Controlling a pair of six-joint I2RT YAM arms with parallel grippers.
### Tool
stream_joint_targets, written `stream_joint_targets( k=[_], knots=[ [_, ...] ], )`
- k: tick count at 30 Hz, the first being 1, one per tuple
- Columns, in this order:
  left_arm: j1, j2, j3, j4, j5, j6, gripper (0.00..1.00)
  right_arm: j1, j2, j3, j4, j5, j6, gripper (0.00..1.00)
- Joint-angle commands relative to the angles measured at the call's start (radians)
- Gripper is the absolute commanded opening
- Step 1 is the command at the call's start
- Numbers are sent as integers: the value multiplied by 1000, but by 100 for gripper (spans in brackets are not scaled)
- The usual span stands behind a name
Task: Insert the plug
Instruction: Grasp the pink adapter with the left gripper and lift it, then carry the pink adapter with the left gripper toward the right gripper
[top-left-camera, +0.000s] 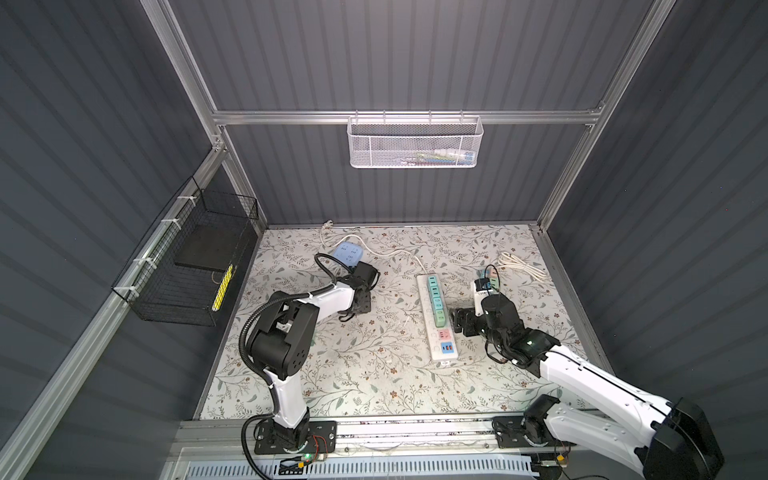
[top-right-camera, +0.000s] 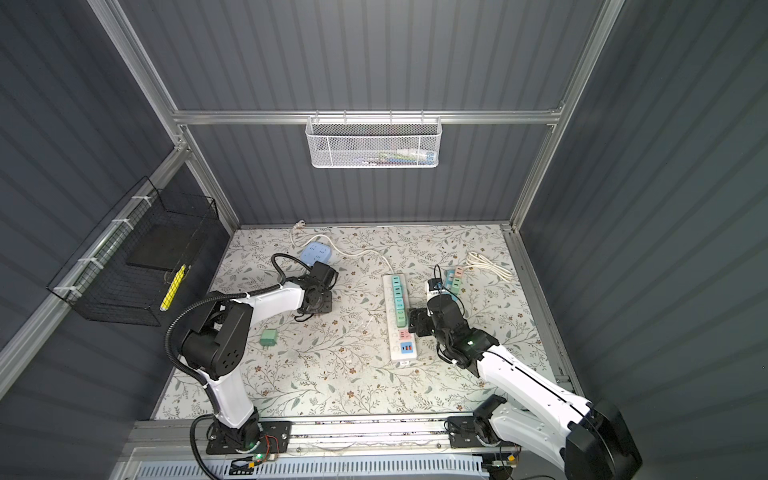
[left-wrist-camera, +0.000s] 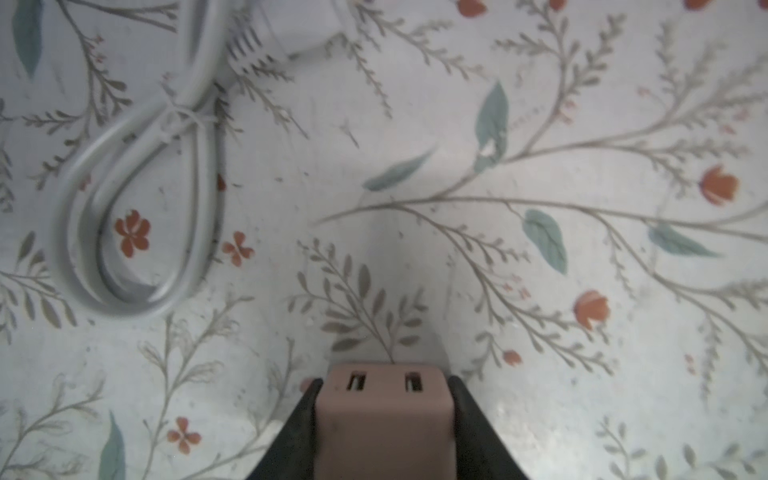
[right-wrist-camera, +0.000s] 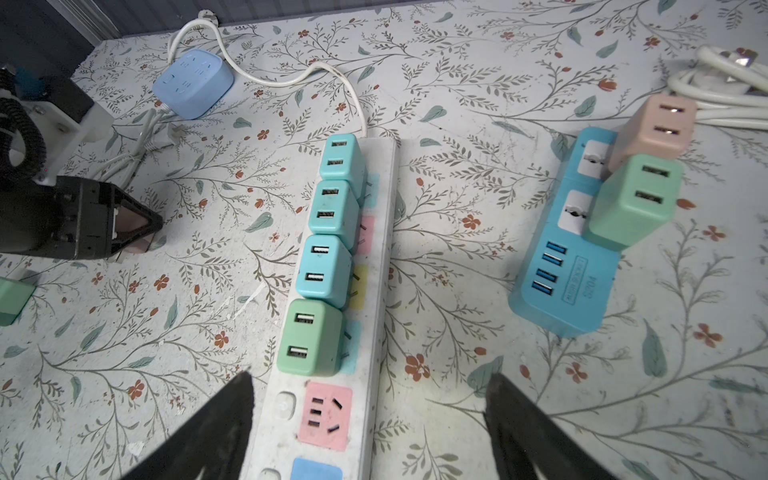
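Pink, boxy plastic plug (left-wrist-camera: 382, 415) sits clamped in the left hand (left-wrist-camera: 385, 381), left of the long white strip (right-wrist-camera: 374, 299); right hand (right-wrist-camera: 370, 378) hangs spread above its square socket (right-wrist-camera: 326, 415).

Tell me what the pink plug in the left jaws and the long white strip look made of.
The pink plug looks like moulded plastic, matte: even colour, rounded edges. The white strip is probably hard plastic too: smooth moulded casing, scuffed and grimy.
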Motion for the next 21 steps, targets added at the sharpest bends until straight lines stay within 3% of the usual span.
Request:
stream_joint_targets(
  k=[1,7,11,15,17,21],
  knots=[
    [-89,-20,-19,-70,55,15,38,-5,-26,-22,16,16,-10,87],
    [-291,22,2,-156,-14,34,38,-5,-39,-46,37,59,-11,83],
    [-324,0,-48,-147,49,44,41,-4,-49,-75,68,125,9,84],
    [-323,-29,-63,-168,58,82,56,-5,-56,-108,135,102,-15,85],
    [-324,-35,-51,-199,62,97,78,-4,-28,-89,106,123,3,86],
    [-324,-44,-16,-263,78,139,85,-4,9,-37,35,124,30,93]
  ],
)
